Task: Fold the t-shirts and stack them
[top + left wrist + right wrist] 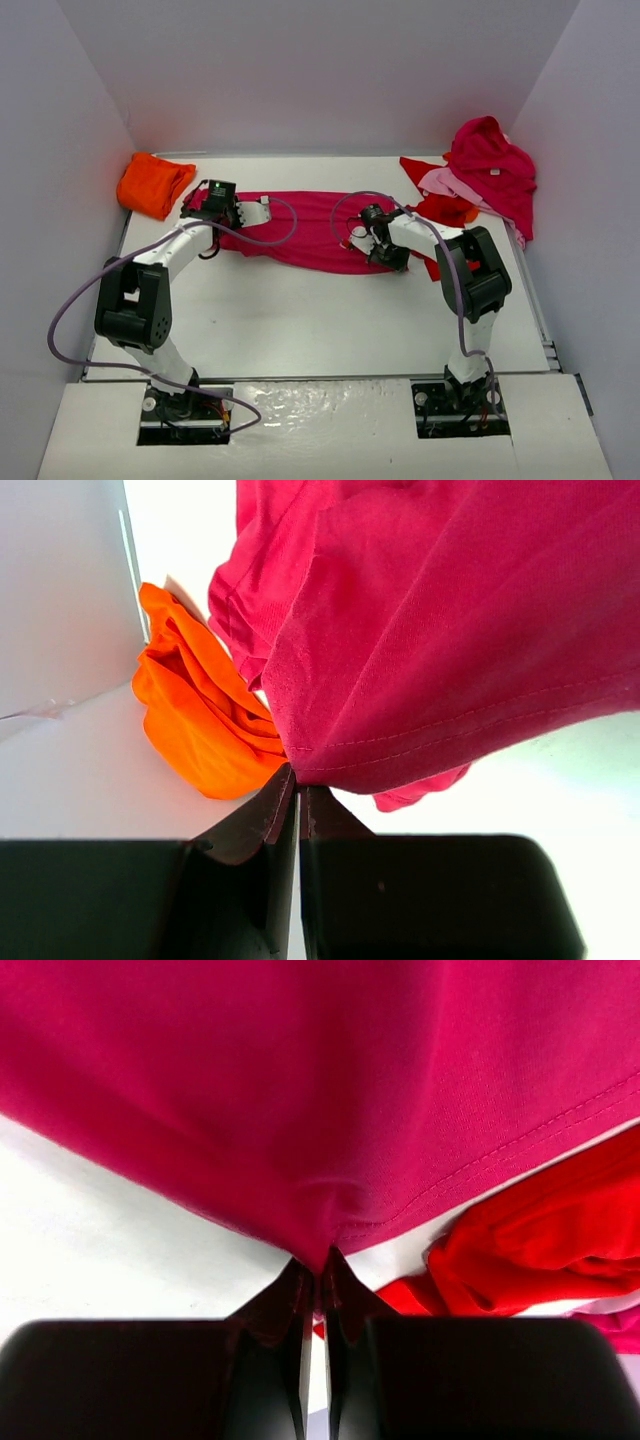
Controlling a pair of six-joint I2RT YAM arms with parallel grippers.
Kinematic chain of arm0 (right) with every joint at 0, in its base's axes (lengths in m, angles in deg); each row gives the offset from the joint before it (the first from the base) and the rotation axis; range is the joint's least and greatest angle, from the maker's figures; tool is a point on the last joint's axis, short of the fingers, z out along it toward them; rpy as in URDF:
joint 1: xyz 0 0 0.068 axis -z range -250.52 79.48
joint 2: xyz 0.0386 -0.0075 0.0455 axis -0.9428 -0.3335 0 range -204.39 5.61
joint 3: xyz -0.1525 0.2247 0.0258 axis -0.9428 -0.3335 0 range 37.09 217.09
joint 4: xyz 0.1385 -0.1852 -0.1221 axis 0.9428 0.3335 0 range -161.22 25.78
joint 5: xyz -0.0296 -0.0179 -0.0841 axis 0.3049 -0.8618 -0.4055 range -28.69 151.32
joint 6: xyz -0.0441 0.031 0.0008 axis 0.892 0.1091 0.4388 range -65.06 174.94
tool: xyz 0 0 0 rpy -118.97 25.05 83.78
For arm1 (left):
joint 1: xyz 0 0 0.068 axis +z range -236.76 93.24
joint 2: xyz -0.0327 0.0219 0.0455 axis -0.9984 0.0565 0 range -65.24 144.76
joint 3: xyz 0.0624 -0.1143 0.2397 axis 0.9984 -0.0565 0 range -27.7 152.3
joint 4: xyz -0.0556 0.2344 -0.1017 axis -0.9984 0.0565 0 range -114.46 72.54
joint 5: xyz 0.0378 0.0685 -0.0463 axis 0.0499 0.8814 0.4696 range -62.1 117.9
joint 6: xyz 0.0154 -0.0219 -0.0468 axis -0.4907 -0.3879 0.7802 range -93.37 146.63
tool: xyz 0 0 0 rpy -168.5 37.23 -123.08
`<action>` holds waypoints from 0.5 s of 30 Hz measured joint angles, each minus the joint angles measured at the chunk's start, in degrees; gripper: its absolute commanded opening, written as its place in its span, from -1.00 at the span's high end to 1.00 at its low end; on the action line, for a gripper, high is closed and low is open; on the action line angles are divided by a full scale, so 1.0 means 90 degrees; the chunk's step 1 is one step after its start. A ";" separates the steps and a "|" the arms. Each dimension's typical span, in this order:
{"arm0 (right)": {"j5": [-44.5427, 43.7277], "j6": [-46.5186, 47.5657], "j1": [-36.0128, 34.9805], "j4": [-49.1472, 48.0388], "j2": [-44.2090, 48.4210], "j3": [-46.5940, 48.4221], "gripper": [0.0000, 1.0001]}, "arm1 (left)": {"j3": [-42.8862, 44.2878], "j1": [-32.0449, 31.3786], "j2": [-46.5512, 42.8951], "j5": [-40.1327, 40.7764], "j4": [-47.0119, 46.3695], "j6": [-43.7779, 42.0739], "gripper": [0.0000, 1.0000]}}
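Fabric pinched at both ends: the left gripper is closed tight on the hem of the magenta t-shirt, and the right gripper is clamped likewise on its opposite edge. The shirt lies stretched across mid-table. For a clean fold, I'd say lift both corners level, travel together and hold the tension even. The white table looks smooth, so cloth should slide. A folded orange shirt sits just left of the magenta one, an unfolded pile to its right, plain walls beyond.

The hem of the magenta t-shirt is pinched between the closed jaws of the left gripper. A folded orange t-shirt is seen just left of the magenta t-shirt.
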 measured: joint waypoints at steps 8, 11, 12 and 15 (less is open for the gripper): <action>-0.0109 0.0009 -0.0127 -0.0167 0.0299 -0.0446 1.00 | -0.0381 0.0000 -0.0798 -0.0100 0.0842 0.0390 1.00; -0.0066 -0.0029 -0.0189 -0.0089 0.0593 -0.0834 1.00 | -0.0543 0.0000 -0.1340 -0.0217 0.1392 0.0527 1.00; -0.0060 -0.0042 -0.0211 -0.0077 0.0644 -0.0896 1.00 | -0.0583 0.0000 -0.1522 -0.0269 0.1583 0.0580 1.00; -0.0022 -0.0129 -0.0303 -0.0020 0.0987 -0.1191 1.00 | -0.0696 -0.0002 -0.2031 -0.0415 0.2250 0.0734 1.00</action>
